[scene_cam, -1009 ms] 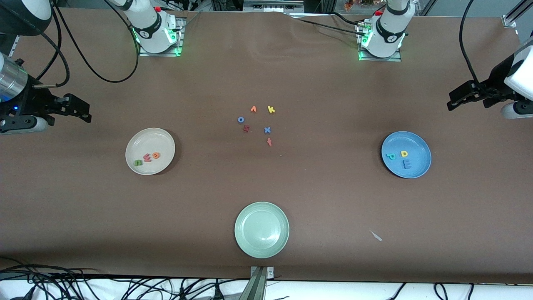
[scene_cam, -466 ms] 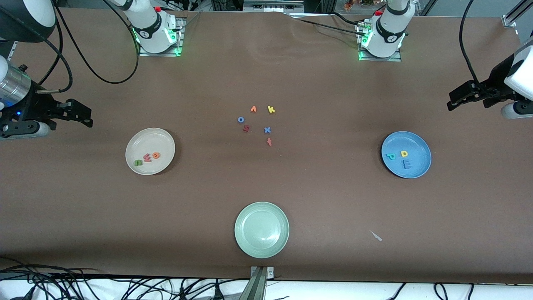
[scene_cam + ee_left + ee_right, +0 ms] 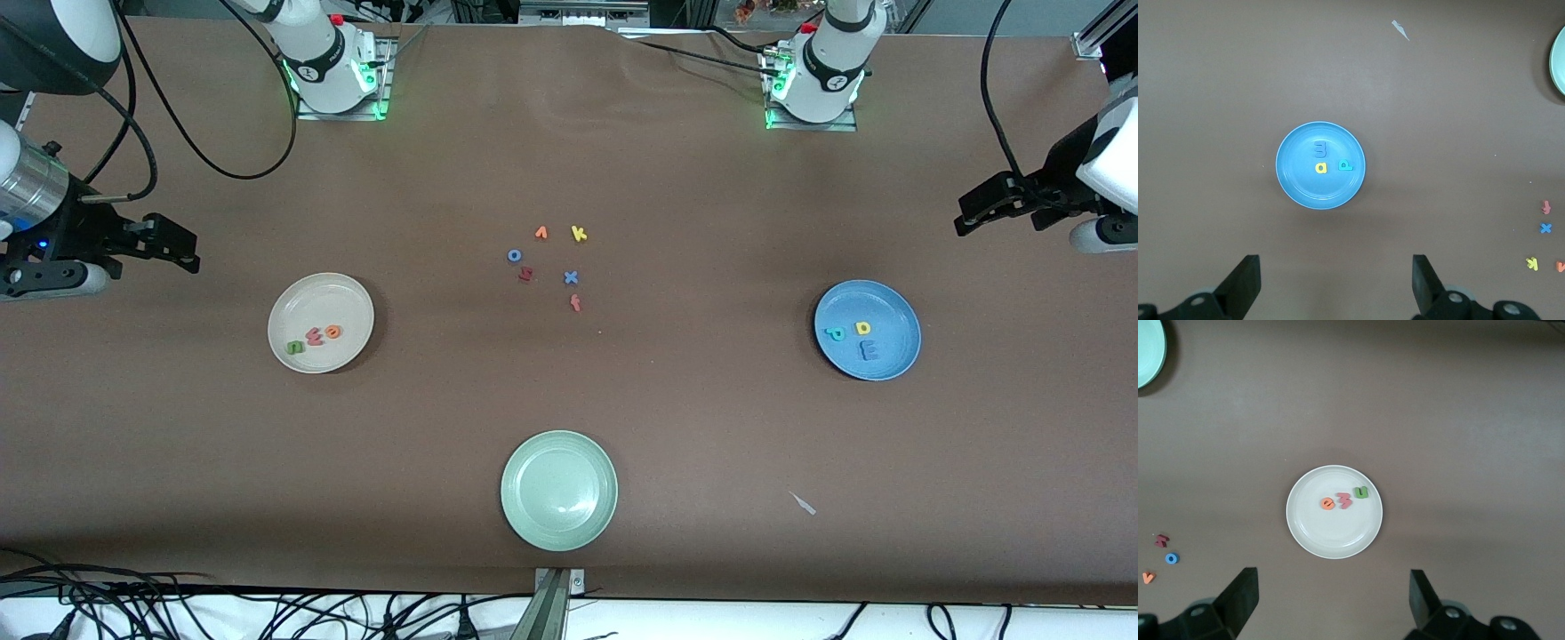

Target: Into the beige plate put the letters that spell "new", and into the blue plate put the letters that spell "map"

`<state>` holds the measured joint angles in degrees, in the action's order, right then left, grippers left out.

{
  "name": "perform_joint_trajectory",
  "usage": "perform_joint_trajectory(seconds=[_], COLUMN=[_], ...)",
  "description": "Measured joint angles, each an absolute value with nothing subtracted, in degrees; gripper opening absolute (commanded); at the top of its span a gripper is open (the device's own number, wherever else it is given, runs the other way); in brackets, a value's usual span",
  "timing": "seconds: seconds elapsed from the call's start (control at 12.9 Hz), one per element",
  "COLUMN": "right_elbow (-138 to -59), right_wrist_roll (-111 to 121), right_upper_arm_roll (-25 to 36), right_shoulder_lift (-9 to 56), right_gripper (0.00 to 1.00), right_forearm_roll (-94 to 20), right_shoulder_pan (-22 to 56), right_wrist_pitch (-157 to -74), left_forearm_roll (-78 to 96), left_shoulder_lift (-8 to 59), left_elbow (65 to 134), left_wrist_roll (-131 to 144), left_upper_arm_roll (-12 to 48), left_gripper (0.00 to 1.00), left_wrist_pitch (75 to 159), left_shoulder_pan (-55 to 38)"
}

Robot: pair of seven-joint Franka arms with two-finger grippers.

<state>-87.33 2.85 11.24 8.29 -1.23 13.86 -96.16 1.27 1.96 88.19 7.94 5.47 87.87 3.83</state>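
**All six letters in, both tools pulled away**

Green n (image 3: 293, 347), pinkish-red w (image 3: 314, 336) and orange e (image 3: 332, 332) in the beige plate (image 3: 351, 302), toward the right arm's end of the counter (image 3: 711, 427). Blue m (image 3: 869, 351), yellow a (image 3: 862, 328) and teal p (image 3: 835, 334) in the blue plate (image 3: 898, 307), toward the left arm's end.

Right tool (image 3: 182, 247) up over bare counter near the beige plate, fingers spread wide, holding nothing, shifted only a tiny bit in the last second. Left tool (image 3: 969, 213) waiting over bare counter near the blue plate, fingers spread too, same spot as a second ago.

Looks like job done. Leftover letters in the middle, pale green plate (image 3: 559, 489) with nothing in it.
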Motion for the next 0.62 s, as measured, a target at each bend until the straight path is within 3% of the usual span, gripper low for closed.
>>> perform_joint_trajectory(seconds=[0.62], right_elbow=[-87.3], right_wrist_roll=[2.8], right_upper_arm_roll=[11.3], right_shoulder_lift=[8.9], right_gripper=[1.00], right_forearm_roll=[-1.0], right_shoulder_pan=[13.8], right_wrist_pitch=[-96.8], left_forearm_roll=[1.3], left_shoulder_lift=[2.0], left_elbow=[88.2], left_wrist_roll=[7.9], left_upper_arm_roll=[5.5], left_gripper=[1.00], left_wrist_pitch=[87.9], left_shoulder_pan=[3.8])
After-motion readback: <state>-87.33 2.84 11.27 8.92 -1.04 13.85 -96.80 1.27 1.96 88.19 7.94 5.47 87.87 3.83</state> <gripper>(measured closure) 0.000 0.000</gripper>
